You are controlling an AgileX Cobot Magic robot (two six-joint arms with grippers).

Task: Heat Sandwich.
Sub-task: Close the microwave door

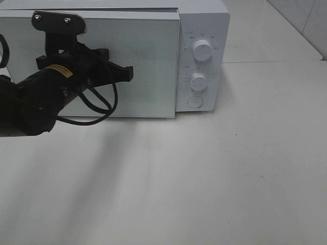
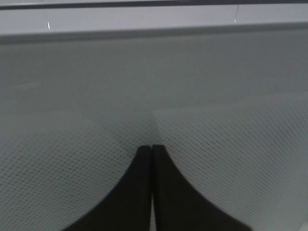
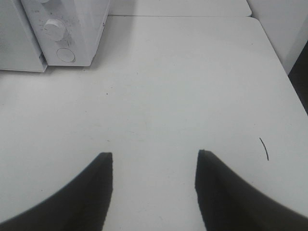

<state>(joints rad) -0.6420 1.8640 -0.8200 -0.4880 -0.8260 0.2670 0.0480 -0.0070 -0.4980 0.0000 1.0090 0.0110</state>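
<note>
Surface (image 1: 214, 184) white and matte, carrying white microwave (image 1: 204, 30) before pale wall (image 1: 306, 20). Left hand (image 2: 152, 149) closed tight, holding nothing, tips at microwave door (image 1: 148, 61). Right hand (image 3: 153, 154) spread apart, holding nothing, above surface. Position of sandwich cannot be told.

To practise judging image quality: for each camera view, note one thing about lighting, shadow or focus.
Exterior high: a soft shadow streaks the table below the left arm. Left wrist: dim and grey, the microwave door fills the frame, the left gripper a black silhouette, jaws shut. Right wrist: bright table, the right gripper dark and soft-edged, jaws open.
</note>
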